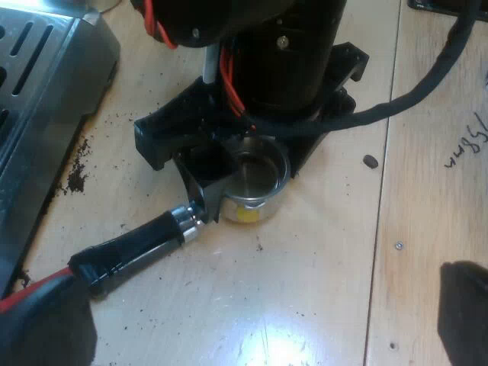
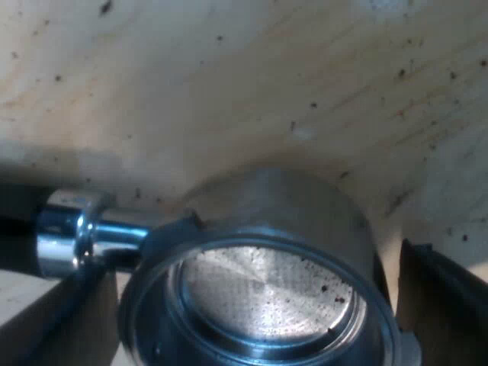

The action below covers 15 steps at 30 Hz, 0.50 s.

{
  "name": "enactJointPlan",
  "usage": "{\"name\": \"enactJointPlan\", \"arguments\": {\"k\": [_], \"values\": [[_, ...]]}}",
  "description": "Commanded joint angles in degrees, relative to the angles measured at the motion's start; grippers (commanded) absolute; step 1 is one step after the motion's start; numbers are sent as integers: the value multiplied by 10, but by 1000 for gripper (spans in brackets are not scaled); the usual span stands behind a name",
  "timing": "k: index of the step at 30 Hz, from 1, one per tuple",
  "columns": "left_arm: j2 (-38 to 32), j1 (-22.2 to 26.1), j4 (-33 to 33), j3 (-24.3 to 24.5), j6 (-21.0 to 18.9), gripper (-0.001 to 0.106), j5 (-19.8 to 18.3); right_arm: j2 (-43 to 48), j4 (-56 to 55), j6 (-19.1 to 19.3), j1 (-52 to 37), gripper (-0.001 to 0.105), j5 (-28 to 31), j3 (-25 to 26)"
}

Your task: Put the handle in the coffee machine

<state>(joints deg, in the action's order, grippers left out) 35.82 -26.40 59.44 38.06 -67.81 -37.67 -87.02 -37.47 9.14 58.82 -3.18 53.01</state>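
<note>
On the table, right claw straddles the holder, perhaps gripping.

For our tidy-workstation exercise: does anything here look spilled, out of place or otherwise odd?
Yes. Dark coffee grounds lie scattered on the wooden table beside the espresso machine, and what looks like a single bean lies loose near the metal holder. Both look like spills.
</note>
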Motion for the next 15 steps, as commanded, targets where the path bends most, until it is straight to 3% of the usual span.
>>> {"name": "enactJointPlan", "arguments": {"k": [1, 8, 13, 15], "values": [[0, -1, -6, 1, 0, 92, -5, -4, -6, 1, -3, 76, 2, 4], [0, -1, -6, 1, 0, 92, -5, -6, -5, 1, -3, 71, 15, 4], [0, -1, -5, 1, 0, 92, -5, -6, -5, 1, -3, 37, 25, 4], [0, -1, -5, 1, 0, 92, -5, -6, -5, 1, -3, 10, 23, 4]]}}
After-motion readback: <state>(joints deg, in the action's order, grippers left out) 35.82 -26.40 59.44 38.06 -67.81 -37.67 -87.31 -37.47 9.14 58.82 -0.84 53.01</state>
